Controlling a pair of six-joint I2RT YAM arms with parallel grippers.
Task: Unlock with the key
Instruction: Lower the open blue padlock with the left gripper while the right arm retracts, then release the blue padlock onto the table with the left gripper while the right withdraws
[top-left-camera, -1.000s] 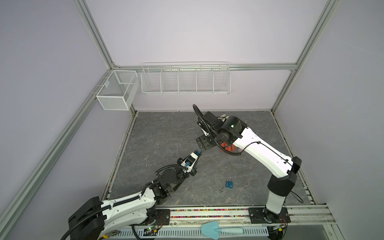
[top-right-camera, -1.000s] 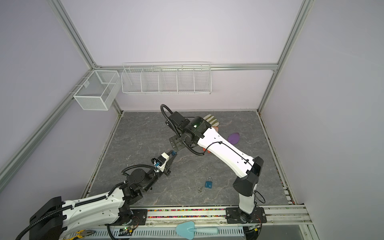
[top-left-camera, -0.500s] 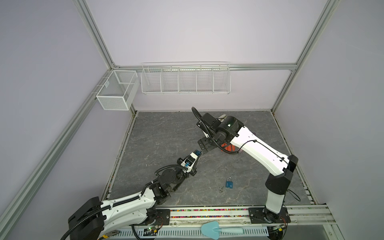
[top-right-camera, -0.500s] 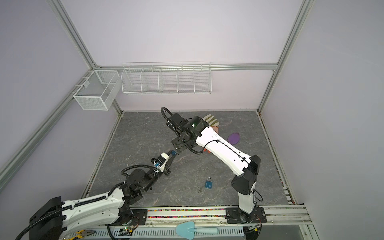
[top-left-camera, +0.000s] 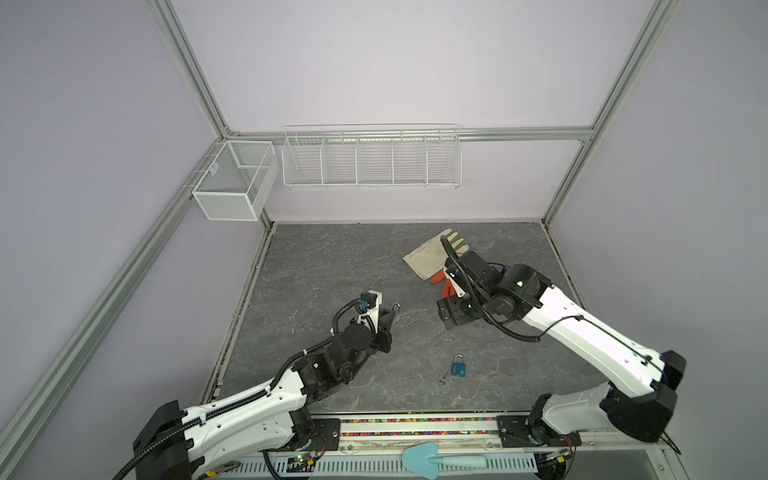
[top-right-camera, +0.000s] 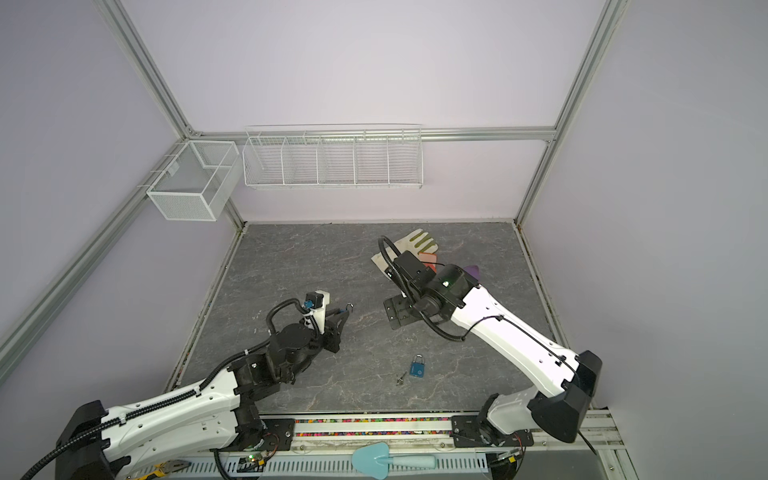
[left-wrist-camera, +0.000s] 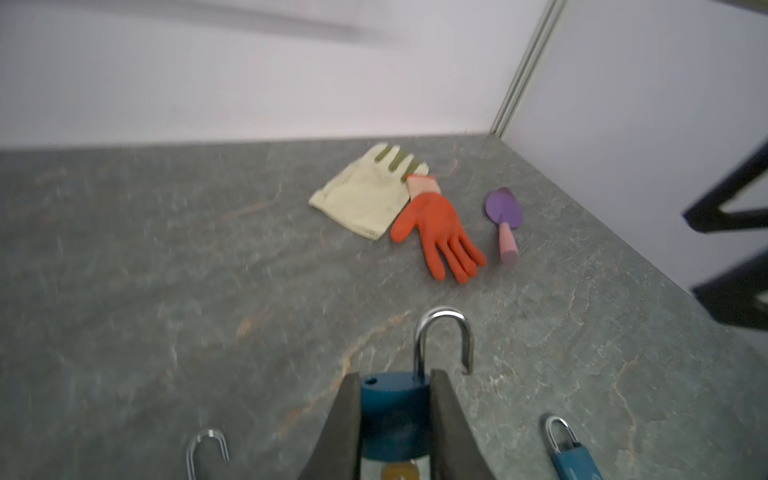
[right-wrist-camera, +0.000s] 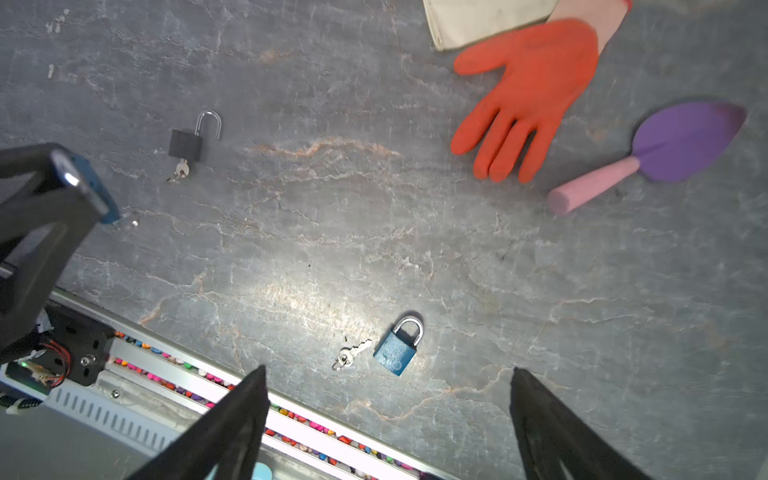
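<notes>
Left pincer (left-wrist-camera: 395, 374) clamps blue metal padlock (left-wrist-camera: 392, 415), curved shackle (left-wrist-camera: 444, 312) open.

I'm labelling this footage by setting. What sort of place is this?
Most likely a lab robot cell: plain walls in an aluminium frame, two robot arms mounted on a front rail, and wire baskets hung on the wall.

We record the left gripper (top-left-camera: 392, 316) closed on a held padlock (top-left-camera: 397, 306), whose silver shackle projects at the tip. The right gripper (top-left-camera: 449, 319) hangs apart from it, near the gloves (top-left-camera: 430, 259). A blue padlock (top-left-camera: 459, 368) lies on the table (top-left-camera: 332, 266), with a key (top-left-camera: 443, 379) just beside it.
</notes>
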